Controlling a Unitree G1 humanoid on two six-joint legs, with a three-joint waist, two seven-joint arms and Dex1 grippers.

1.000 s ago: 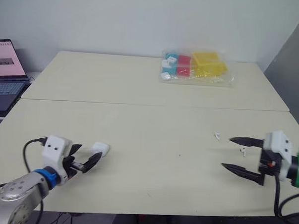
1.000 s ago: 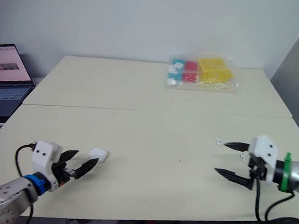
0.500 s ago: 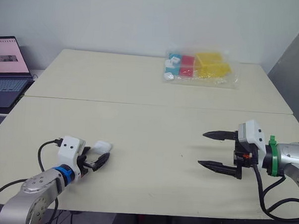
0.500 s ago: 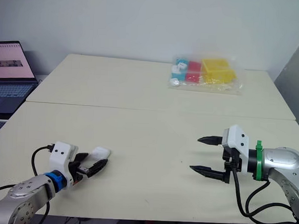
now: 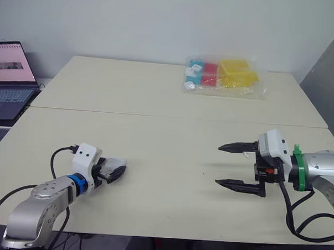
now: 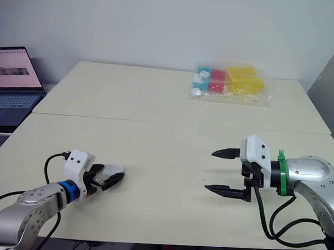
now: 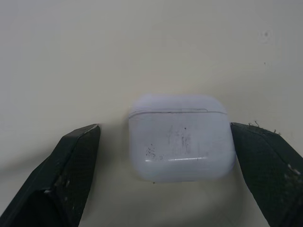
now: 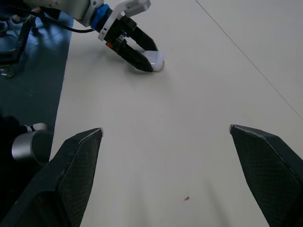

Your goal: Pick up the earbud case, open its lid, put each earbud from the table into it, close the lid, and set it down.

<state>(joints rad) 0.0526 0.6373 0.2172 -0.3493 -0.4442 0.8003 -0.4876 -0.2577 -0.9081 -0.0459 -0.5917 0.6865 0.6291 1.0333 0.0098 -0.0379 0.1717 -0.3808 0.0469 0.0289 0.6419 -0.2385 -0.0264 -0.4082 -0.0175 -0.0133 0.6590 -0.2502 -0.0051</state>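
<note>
Case lies flat on the table, near the front edge on the left side, lid down. Left gripper low over the table, fingers spread to either side of the case. The left wrist view gives the detail: one finger just at the case's edge, contact uncertain, the other standing off with bare table between. The lid seam also reads here as a thin closed line.

Right gripper on the right side of the table, well apart from the case, wide open, holding nothing. Its wrist view looks across the table and catches the left gripper with the case from the far side.

Left eye view: small white earbud just beside the right gripper's upper finger. Far edge: bag of coloured blocks. Off the table's left: open laptop.
</note>
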